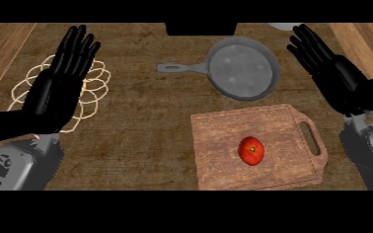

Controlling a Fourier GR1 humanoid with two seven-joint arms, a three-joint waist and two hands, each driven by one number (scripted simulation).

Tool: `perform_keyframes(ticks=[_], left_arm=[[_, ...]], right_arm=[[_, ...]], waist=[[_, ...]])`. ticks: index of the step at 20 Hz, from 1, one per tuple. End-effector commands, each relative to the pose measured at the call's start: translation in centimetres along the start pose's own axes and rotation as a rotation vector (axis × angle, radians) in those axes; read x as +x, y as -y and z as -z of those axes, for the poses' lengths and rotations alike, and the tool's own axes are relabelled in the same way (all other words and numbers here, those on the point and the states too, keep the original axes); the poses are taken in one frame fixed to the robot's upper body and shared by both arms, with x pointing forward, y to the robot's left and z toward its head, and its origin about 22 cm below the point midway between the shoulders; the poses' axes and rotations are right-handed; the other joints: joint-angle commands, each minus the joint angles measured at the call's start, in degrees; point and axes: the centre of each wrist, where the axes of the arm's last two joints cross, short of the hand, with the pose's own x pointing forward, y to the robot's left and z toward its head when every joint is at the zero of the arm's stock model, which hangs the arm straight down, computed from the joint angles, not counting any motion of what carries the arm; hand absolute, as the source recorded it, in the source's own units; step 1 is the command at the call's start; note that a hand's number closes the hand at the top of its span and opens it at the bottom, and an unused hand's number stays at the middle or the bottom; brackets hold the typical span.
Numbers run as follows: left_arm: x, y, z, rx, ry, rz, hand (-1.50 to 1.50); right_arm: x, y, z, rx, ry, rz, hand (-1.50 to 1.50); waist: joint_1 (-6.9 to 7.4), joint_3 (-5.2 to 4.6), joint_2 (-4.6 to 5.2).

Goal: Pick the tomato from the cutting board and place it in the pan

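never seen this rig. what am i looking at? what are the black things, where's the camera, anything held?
One picture, taken from the robot's head, looking steeply down at a wooden counter. The black shapes are its two hands on grey forearms, coming in from the lower edge. The left robot hand and the right robot hand are both open, fingers up, resting at the sides. Neither holds anything.

On the counter: a cutting board with a red tomato on it, and beyond the board a grey pan, handle pointing left. A pale wire item lies partly hidden under the left hand; I cannot tell what it is.
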Motion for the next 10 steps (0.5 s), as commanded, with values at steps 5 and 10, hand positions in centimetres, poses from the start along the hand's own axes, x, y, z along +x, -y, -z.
perform_keyframes(ticks=[5, 10], left_arm=[[-5.3, -4.3, -6.9, 0.121, -0.418, 0.332, 0.0], [-7.3, -4.9, -10.7, 0.193, -0.578, 0.38, 0.0]], right_arm=[[-2.5, -4.3, 1.2, 0.033, 0.016, 0.14, -1.5], [-7.7, 1.3, -5.1, -0.38, -0.309, -0.089, -1.5]], waist=[[3.0, 0.71, 0.45], [-0.82, 0.61, -0.19]])
